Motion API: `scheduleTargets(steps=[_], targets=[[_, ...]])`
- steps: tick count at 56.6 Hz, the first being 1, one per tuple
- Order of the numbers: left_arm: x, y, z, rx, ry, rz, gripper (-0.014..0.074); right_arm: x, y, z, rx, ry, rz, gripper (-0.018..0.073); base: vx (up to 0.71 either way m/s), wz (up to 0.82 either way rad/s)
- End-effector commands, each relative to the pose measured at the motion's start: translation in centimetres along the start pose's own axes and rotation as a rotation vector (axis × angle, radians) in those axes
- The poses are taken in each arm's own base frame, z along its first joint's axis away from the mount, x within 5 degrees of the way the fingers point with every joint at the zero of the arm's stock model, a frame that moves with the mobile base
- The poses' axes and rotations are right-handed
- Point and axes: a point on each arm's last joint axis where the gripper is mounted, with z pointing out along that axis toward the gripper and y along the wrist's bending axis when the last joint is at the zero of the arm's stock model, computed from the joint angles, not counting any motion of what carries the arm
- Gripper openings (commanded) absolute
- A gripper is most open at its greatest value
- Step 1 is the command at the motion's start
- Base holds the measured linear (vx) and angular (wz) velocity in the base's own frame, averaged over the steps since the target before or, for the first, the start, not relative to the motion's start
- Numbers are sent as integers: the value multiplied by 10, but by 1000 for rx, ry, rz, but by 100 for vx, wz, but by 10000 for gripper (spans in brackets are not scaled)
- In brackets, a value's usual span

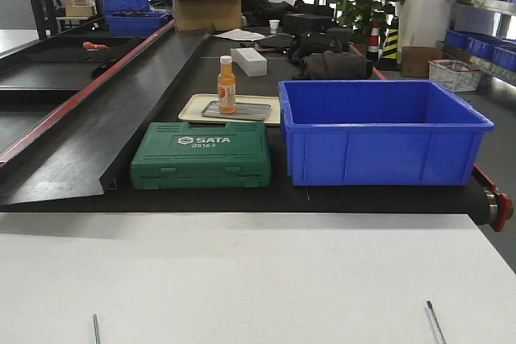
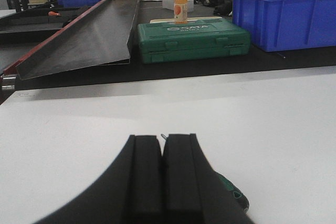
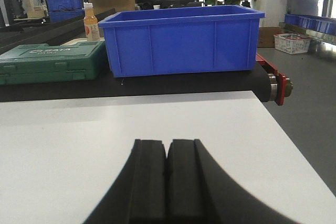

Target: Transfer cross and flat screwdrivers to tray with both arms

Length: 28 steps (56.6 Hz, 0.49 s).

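Note:
Two thin steel shafts show at the bottom edge of the front view on the white table (image 1: pixel 242 279): one screwdriver's shaft (image 1: pixel 95 328) at the left, the other screwdriver's shaft (image 1: pixel 435 321) at the right. In the left wrist view my left gripper (image 2: pixel 161 137) is shut; a steel tip (image 2: pixel 164 136) pokes out just past its fingers and a black-and-green handle (image 2: pixel 232 192) lies below it to the right, apparently on the table. My right gripper (image 3: pixel 168 142) is shut with nothing visible in it. The grey tray (image 1: pixel 250 110) lies far back on a beige tray (image 1: pixel 192 107).
An orange bottle (image 1: pixel 227 84) stands on the grey tray. A green SATA case (image 1: pixel 201 155) and a deep blue bin (image 1: pixel 379 130) sit on the black belt between the white table and the tray. A black metal ramp (image 1: pixel 121 102) runs along the left.

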Motion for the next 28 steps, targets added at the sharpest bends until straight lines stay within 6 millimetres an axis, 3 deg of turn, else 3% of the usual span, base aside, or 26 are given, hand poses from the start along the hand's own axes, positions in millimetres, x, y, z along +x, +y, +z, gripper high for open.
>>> scheduleTargets(steps=[1, 28], targets=[[-16, 1, -2, -10, -102, -6, 3, -5, 1, 0, -5, -79, -10, -8, 0, 0], [-16, 1, -2, -10, -102, -6, 3, -5, 1, 0, -5, -79, -10, -8, 0, 0]])
